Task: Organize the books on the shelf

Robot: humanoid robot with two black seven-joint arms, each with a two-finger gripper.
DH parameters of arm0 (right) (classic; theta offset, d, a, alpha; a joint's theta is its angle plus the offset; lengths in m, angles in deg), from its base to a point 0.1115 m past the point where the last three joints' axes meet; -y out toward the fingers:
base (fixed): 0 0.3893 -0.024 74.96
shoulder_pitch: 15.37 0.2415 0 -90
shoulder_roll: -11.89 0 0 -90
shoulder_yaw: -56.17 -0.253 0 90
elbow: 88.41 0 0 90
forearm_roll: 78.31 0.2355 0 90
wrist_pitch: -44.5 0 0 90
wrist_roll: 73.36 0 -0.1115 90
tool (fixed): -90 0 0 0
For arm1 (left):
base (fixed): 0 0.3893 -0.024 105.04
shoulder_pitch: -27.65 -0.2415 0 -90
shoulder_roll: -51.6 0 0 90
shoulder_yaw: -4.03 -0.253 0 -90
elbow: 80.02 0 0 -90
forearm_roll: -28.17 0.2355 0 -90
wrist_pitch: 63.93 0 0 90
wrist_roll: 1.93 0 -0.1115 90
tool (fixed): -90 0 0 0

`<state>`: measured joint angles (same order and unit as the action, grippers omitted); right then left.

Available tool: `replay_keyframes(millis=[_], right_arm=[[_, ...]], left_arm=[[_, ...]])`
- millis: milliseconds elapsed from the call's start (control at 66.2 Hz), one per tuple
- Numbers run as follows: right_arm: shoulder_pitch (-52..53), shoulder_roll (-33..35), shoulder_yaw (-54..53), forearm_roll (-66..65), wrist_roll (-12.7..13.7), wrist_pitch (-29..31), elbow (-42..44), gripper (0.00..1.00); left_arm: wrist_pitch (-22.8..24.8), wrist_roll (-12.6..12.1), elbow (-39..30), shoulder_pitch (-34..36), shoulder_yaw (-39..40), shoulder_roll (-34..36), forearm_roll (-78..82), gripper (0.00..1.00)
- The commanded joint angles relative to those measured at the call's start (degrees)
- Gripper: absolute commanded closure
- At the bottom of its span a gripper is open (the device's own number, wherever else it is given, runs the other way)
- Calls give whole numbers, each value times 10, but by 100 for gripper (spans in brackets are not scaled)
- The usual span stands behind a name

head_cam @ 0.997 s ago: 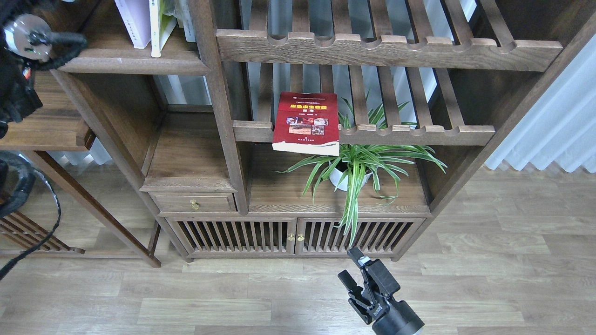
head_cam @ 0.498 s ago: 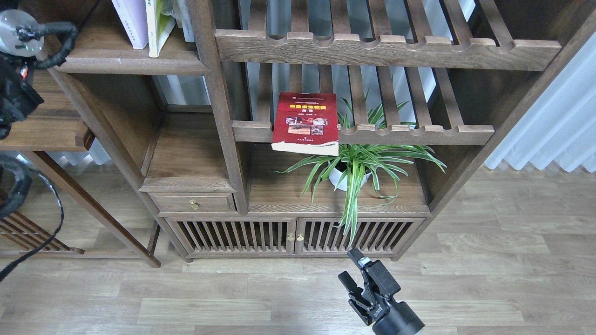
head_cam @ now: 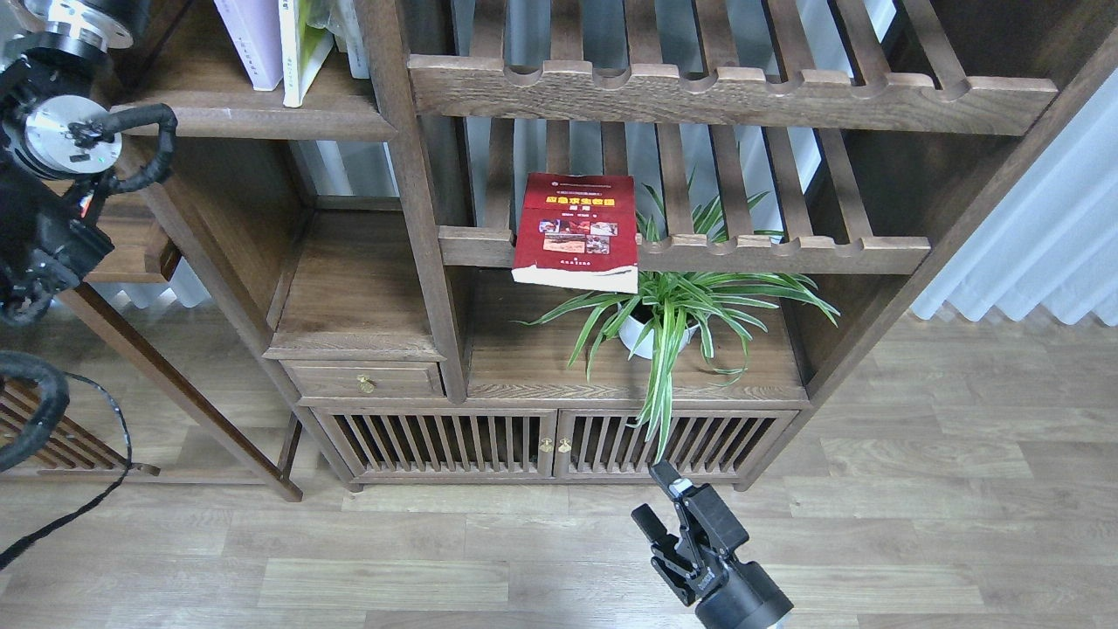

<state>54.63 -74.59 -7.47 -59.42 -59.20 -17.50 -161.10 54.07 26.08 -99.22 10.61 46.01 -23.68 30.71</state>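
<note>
Only the head view here, so one angle to go on. The red book point(head_cam: 575, 230) is lying flat on the slatted rack point(head_cam: 769, 253), its near end hanging out over the front rail, long axis running front to back, just above the plant point(head_cam: 672, 314). The other two books, the white one point(head_cam: 249, 39) and the yellow one point(head_cam: 301, 44), are standing upright on the shelf point(head_cam: 253, 118) up at top left.

The right claw point(head_cam: 661, 501) is sitting low over the floor, fingers spread open and holding nothing, pointing up toward the cabinet. The red book lies up and slightly left of it, well apart, so I'd say the right arm is the nearer one for the grab.

The left arm is bunched up at the left edge, and its claw isn't showing anywhere.
</note>
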Motion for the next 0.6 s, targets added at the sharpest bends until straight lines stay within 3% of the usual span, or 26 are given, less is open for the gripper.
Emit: replay_keyframes(millis=[0, 181, 589], right_arm=[[0, 0, 0, 0, 0, 0, 0, 0], [0, 1, 0, 0, 0, 0, 0, 0], [2, 0, 0, 0, 0, 0, 0, 0]], left_arm=[[0, 0, -57, -24, 24, 2, 2, 1], [0, 0, -157, -74, 41, 42, 38, 1], [0, 0, -280, -220, 107, 125, 84, 1]])
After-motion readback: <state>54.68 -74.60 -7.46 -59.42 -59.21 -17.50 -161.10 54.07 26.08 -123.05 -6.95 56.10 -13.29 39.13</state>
